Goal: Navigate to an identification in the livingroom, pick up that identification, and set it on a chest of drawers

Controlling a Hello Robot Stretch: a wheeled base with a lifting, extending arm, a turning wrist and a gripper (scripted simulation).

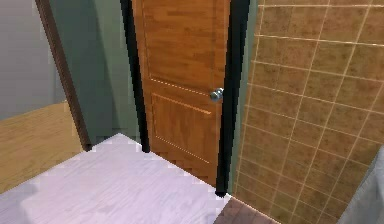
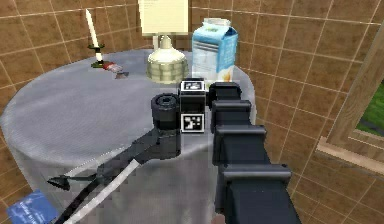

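Arm side view: dark two-finger gripper [image 2: 72, 190] at lower left over the round grey-clothed table [image 2: 60, 120]; a small flat blue card, probably the identification, is at the gripper's fingertips, so pickup seems done and only placement left.

My forward camera looks ahead and slightly down, close to a wooden door [image 1: 185, 70] at mid-frame, tiled wall [image 1: 310, 110] at right. My side camera looks out along my arm [image 2: 245, 165], close over a round table [image 2: 70, 115]; brown tiles back both views.
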